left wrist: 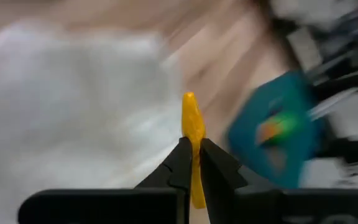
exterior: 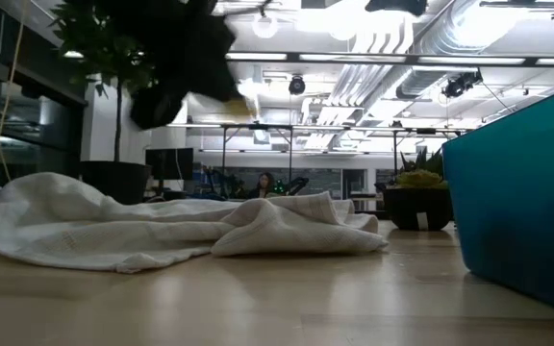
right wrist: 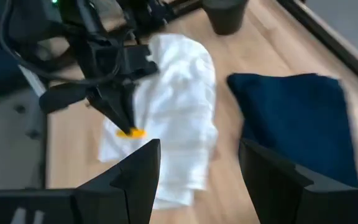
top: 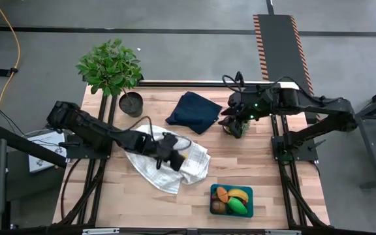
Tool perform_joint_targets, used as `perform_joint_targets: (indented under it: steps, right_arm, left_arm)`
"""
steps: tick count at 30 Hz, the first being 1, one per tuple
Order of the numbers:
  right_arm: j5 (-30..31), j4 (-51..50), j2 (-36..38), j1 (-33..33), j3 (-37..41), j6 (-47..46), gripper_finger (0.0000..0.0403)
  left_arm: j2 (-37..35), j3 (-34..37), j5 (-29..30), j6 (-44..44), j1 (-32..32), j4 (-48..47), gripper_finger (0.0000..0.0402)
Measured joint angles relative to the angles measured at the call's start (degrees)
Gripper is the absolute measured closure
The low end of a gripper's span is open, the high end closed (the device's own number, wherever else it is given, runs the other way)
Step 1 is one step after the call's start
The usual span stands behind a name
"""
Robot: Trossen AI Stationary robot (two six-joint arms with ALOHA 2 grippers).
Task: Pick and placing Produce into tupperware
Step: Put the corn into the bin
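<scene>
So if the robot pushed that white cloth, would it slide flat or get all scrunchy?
Probably scrunchy. The white cloth already lies in soft folds and ridges, so it looks floppy, not stiff. It would likely bunch up rather than slide as one piece. It seems thin and light, so the left gripper above it could drag it easily.

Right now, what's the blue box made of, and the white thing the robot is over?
The tupperware looks like smooth plastic: its teal wall is even and slightly glossy. The white cloth looks like soft woven fabric, since it lies rumpled in folds. The left gripper pinches a yellow piece that is probably matte toy plastic.
</scene>
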State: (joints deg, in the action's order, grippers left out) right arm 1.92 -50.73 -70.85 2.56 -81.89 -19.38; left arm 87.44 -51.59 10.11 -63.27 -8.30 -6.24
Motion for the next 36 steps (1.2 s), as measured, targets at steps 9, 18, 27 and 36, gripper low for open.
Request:
perform_joint_targets:
  steps: [9, 18, 27, 36]
  right_arm:
    - [-1.7, 31.5, 9.08, -2.23, 20.96, -14.48, 0.0195]
    - [1.58, 57.95, 10.41, -4.21, 34.57, -27.51, 0.0195]
    - [2.56, 62.03, 9.38, -5.43, 35.52, -29.81, 0.0195]
    - [2.29, 67.78, 5.31, -5.61, 35.49, -31.19, 0.0195]
  left_arm:
    - [-3.76, -0.15, -0.22, 7.7, 4.44, 17.34, 0.0385]
    - [-4.09, -0.09, -0.4, 11.96, 7.37, 32.48, 0.0385]
    - [-4.06, -0.11, -0.18, 12.09, 7.98, 36.17, 0.0385]
    - [-4.02, -0.11, -0.02, 12.45, 7.96, 38.84, 0.0385]
